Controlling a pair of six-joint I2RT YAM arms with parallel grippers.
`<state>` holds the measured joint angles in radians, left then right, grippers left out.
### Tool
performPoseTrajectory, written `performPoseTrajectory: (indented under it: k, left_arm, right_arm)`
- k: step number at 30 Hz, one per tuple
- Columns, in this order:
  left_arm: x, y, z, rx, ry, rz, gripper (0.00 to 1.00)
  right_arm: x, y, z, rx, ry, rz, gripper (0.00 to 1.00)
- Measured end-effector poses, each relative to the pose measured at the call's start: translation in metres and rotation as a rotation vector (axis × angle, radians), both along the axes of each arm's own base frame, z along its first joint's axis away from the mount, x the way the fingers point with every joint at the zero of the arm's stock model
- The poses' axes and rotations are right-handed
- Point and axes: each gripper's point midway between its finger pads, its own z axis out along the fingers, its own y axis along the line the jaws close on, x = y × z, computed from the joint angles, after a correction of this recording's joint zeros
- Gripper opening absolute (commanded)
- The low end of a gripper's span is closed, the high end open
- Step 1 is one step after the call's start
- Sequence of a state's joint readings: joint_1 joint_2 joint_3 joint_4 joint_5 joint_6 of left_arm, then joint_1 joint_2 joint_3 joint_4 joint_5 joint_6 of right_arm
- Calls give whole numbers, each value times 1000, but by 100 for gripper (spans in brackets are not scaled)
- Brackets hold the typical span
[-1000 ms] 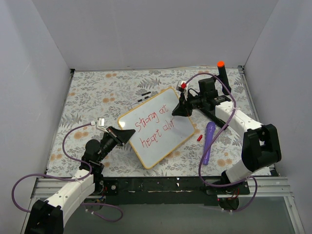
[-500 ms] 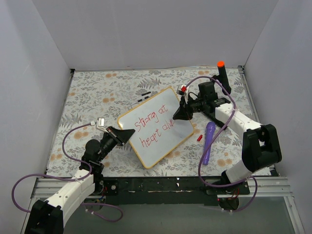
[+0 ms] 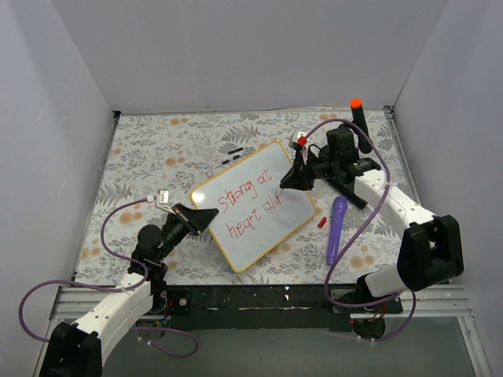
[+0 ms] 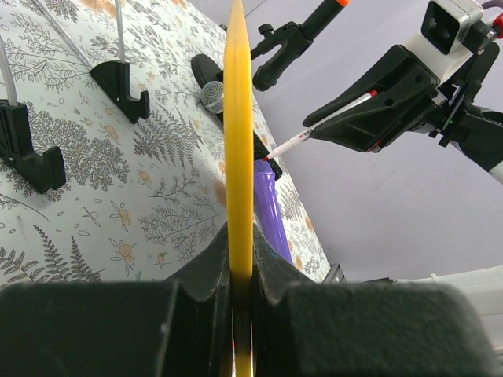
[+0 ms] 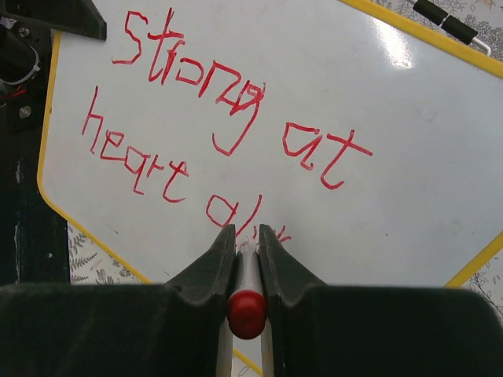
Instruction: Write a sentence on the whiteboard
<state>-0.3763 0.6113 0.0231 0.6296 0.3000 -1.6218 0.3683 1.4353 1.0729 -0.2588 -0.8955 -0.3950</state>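
Across the fern-and-flower printed cloth (image 3: pixel 149 165) covering the table, the whiteboard (image 3: pixel 253 245) sits askew near the middle. It is a glossy white rectangle with rounded corners and a thin yellow rim. Its near-left edge is pinched between the blunt black fingers of the left gripper (image 3: pixel 207 215), pressed tight on the frame. The right gripper (image 3: pixel 289 183) reaches over the board's far-right part, its wedge-shaped jaws clamped on a slim white marker (image 5: pixel 247 306) with a red butt, the tip at the last red strokes. The sentence (image 3: pixel 245 206) runs in thin, wobbly red lines: "Strong at" above, "heart" and a few unfinished letters below. Beside the board's right edge lies a smooth purple microphone (image 3: pixel 336 228), and between the two sits a tiny red cap (image 3: pixel 321 222).
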Motion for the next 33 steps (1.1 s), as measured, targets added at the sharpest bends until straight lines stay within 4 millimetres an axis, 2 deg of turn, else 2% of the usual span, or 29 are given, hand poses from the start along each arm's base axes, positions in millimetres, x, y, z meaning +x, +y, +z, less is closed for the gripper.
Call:
performPoseTrajectory:
  k: [14, 24, 33]
  left_arm:
    - [-2, -4, 0, 4, -5, -27, 0]
    - [-3, -4, 0, 6, -7, -31, 0]
    - [-3, -4, 0, 6, -8, -31, 0]
  right_arm:
    - [12, -17, 3, 20, 7, -46, 1]
    - [3, -8, 2, 54, 40, -14, 1]
    - [7, -5, -12, 22, 65, -32, 1]
